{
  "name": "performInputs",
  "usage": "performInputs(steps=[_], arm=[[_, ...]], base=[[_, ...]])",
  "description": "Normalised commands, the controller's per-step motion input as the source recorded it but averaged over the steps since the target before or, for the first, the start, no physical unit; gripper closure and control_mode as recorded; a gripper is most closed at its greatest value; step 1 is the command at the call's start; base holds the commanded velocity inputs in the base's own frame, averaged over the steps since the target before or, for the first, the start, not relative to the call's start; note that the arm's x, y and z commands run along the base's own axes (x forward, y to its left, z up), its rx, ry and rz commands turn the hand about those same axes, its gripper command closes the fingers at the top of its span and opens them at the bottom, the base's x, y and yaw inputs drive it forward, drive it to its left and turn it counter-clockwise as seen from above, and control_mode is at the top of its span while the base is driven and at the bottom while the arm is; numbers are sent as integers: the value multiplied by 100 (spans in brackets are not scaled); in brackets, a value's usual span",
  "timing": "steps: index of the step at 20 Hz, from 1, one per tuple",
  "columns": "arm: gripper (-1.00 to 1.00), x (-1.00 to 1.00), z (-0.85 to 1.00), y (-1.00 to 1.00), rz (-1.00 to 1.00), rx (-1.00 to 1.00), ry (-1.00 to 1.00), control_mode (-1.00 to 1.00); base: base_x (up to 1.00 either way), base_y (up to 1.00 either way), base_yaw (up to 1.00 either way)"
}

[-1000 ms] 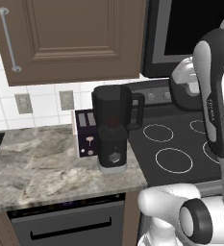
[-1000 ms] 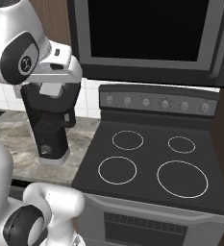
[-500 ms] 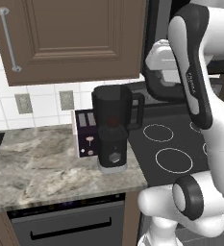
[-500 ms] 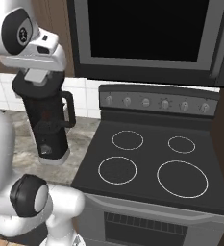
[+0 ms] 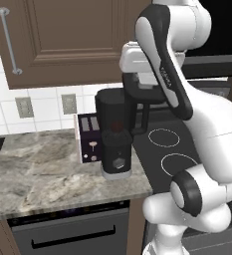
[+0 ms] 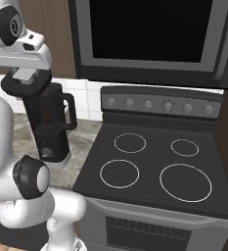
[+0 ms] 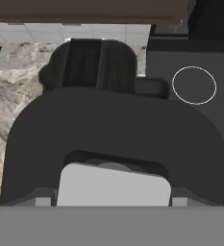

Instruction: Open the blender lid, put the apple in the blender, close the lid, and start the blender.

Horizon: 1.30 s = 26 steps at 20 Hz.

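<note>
A: Where is the blender lid [image 7: 118, 134]?
B: Off the jar, hanging flat under the tool [image 5: 140, 83]. The tool is clamped on the lid's light grey cap [image 7: 113, 185], so I read it as gripping the lid.
A: And the blender [image 5: 116, 144] relative to the tool?
B: Below it and further out, toward the wall. In the left base view the lid sits to the stove side of the jar mouth, and in the right base view it sits to the other side. That mismatch says the offset is mostly in depth, with the tool short of the jar. The hand view agrees: the jar rim lies ahead of the lid, not under it.
A: The apple [image 5: 116, 127]?
B: There's a reddish blob inside the jar, low down. I take that as the apple already in.
A: Jar axis?
B: Upright on the table [image 5: 38, 169], handle pointing toward the stove [image 6: 149, 162]. The toaster [image 5: 89, 137] is just behind the blender, on the far side from the tool.
A: So what does the next move need?
B: My judgement is to advance away from the base until the lid is centred over the mouth, then go straight down. The lid is as wide as the rim, so a small depth error could catch an edge.
</note>
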Motion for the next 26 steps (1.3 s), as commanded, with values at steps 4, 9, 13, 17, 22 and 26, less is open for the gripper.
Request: performInputs(steps=[4, 9, 13, 17, 22, 26], arm=[[100, 47, -11, 30, 0, -4, 0, -100], [100, 57, -14, 15, 0, 0, 0, -100], [100, 51, -14, 18, 0, 0, 0, -100], [100, 38, -16, 23, 0, -1, 0, -100], [100, 22, -20, 11, 0, 0, 0, -100], [100, 2, -20, 0, 0, 0, 0, -100]], base=[[0, 0, 0], [0, 0, 0], [0, 0, 0], [0, 0, 0], [0, 0, 0], [0, 0, 0]])
